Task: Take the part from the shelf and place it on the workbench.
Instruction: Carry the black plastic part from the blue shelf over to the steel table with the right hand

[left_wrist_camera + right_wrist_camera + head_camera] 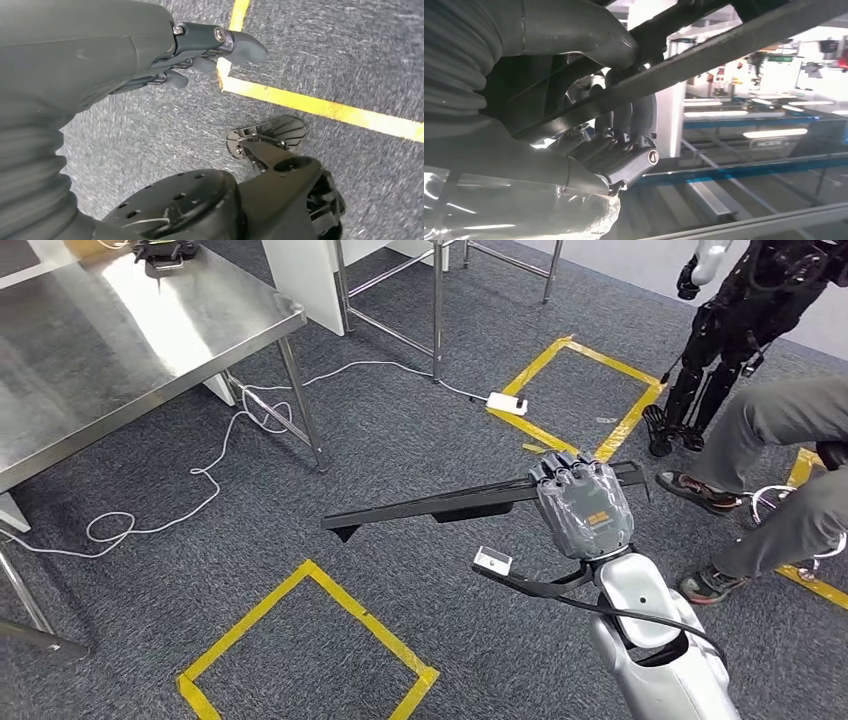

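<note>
Two squares of yellow tape mark the dark grey carpet, one close below the robot in the head view and a second farther off, beside a white power strip whose white cable trails in loops across the floor. A stainless steel workbench fills the upper left of that view, its top reflective, with a small dark object at its far edge (too distant to identify). Behind it stand the steel legs of a white-panelled table. At the right edge a seated person's grey trouser legs and shoes appear, and beyond them a second, black-limbed humanoid robot stands on the carpet.

The part, a long, narrow black bar, is held in the air above the carpet, well apart from the workbench. Its long axis lies nearly level and runs across the head view, one end pointing toward the workbench side and dipping slightly, the other projecting just past the grip toward the person. The right hand grips it near that farther end, fingers curled over the bar. The right wrist view shows the bar crossing the closed fingers diagonally.

The left hand hangs over the carpet and a yellow tape line, holding nothing, fingers loosely extended.
</note>
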You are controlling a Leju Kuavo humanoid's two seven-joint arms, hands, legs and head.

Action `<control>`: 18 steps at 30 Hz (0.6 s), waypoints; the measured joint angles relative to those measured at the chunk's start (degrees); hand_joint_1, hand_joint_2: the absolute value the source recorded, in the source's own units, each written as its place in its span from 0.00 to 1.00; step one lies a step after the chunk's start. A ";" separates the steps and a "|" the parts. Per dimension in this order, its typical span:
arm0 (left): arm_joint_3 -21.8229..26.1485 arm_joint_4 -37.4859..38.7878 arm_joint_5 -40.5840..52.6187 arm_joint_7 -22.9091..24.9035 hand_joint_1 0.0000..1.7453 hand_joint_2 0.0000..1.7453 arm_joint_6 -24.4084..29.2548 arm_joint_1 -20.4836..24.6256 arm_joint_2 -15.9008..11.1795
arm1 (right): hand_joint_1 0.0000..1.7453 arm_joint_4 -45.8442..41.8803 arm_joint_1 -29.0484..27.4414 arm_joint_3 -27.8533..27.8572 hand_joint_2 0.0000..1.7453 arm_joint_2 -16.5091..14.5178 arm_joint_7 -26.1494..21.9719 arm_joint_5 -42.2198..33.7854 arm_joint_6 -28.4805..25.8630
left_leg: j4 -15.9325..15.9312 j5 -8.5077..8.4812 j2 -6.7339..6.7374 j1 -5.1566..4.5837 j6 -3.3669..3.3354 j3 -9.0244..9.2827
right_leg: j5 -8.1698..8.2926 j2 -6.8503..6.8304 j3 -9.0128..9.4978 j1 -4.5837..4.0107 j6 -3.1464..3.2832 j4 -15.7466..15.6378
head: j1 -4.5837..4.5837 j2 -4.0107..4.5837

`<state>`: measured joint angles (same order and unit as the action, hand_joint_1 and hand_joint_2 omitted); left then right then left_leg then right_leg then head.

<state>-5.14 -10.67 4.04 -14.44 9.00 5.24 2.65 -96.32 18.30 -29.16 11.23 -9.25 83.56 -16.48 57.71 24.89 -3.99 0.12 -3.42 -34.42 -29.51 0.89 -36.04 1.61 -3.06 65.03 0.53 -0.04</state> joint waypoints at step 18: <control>-0.80 0.00 1.39 1.29 0.00 1.00 -0.26 0.51 0.28 | 0.77 -0.10 -0.02 0.49 1.00 0.50 1.14 0.55 1.26 | 1.47 0.73 7.81 -1.04 0.08 -1.06 | 1.70 -5.44 3.84 -1.58 3.21 -6.74 | 0.60 -0.01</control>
<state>-5.93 -10.67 5.43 -13.15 8.75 5.75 2.92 -96.43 18.28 -28.68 11.73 -8.11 84.11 -15.22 59.18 25.62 3.82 -0.92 -3.34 -35.49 -27.81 -4.55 -32.20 0.03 0.15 58.29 1.13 -0.04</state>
